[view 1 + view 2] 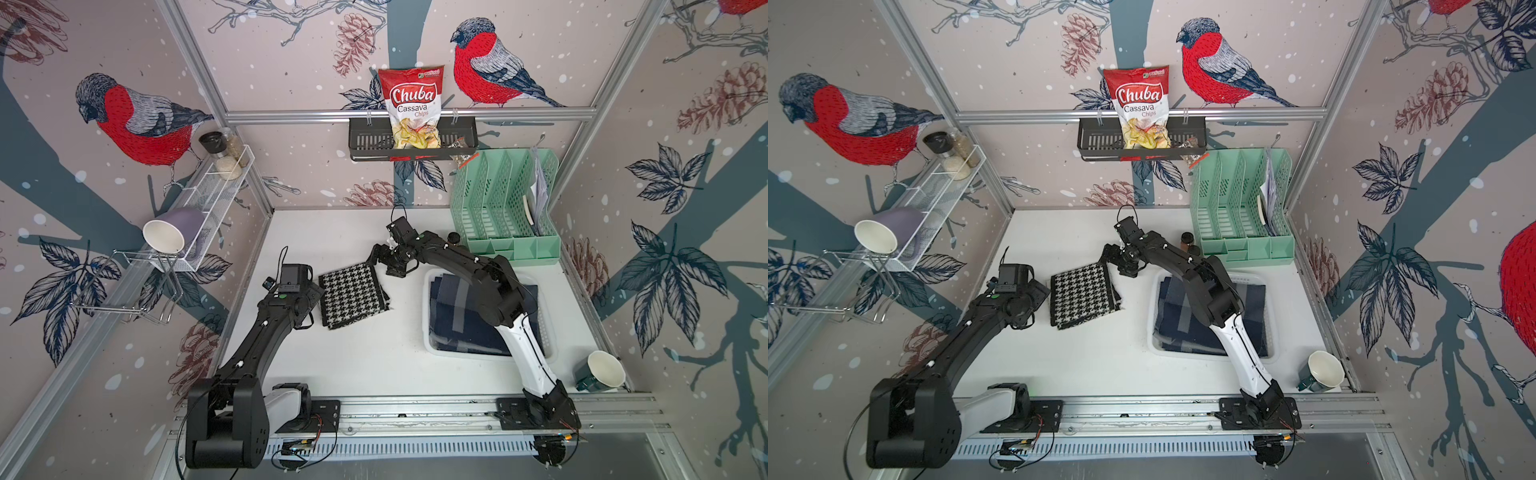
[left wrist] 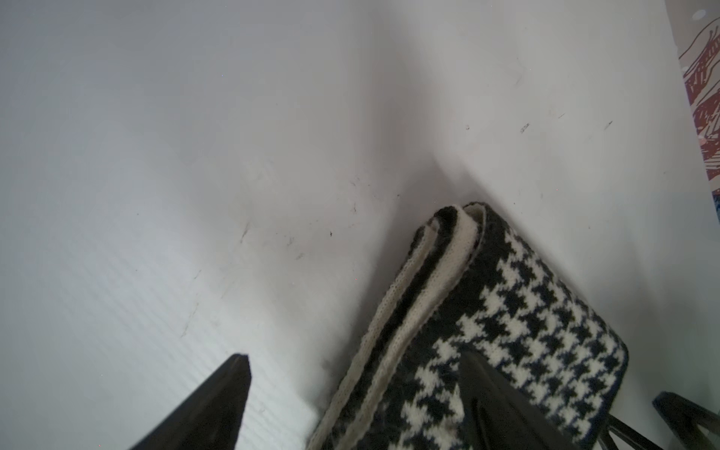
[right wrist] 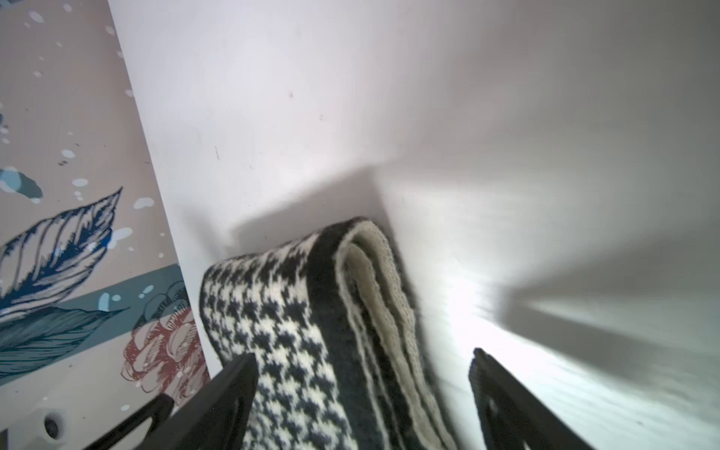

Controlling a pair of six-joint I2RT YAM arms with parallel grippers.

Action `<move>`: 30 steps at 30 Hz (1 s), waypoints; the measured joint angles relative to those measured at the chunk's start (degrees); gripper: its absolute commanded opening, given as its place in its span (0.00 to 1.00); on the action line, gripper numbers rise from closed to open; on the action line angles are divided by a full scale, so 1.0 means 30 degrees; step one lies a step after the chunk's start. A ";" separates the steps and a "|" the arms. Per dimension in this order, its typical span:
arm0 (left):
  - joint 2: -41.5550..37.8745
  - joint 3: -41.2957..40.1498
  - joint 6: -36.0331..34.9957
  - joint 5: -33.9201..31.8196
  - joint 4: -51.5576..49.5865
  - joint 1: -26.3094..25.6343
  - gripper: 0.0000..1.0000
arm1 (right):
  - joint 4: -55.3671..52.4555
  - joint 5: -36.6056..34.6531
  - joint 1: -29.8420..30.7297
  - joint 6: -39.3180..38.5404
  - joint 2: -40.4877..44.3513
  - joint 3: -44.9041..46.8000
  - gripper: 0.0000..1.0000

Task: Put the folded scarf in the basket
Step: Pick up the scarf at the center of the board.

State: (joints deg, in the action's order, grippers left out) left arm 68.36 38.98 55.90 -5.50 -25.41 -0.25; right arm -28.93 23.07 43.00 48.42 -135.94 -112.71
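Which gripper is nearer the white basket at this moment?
Right. The right gripper straddles a corner of the houndstooth scarf, close to the basket at its back corner. The left gripper straddles the scarf's opposite edge, with the scarf between it and the basket.

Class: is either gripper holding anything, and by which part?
Nothing is held. The left gripper and the right gripper are open, each straddling an edge of the folded houndstooth scarf.
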 measured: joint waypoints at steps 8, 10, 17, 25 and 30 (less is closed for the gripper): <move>0.0918 -0.1894 -0.0291 0.2550 0.2885 0.0044 0.74 | -0.0998 0.0248 0.0707 -0.1654 0.0160 0.0634 0.91; 0.1144 -0.2397 -0.0277 0.3126 0.3512 0.0044 0.74 | -0.0998 0.0466 0.1049 -0.1741 -0.0036 0.0561 0.90; 0.2142 -0.2914 -0.0270 0.4772 0.5537 0.0058 0.63 | -0.0379 0.1297 0.1319 -0.2004 -0.0087 0.0925 0.87; 0.3016 -0.3140 -0.0291 0.5683 0.7184 0.0066 0.38 | 0.0015 0.1377 0.1530 -0.1989 -0.0211 0.0969 0.75; 0.2820 -0.3708 -0.0262 0.6360 0.8116 0.0066 0.26 | 0.0073 0.1362 0.1756 -0.1632 -0.0306 0.1027 0.55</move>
State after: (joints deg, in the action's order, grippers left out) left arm 76.82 27.86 55.11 13.58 -1.06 -0.05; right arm -28.71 27.16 48.27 43.53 -136.86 -109.62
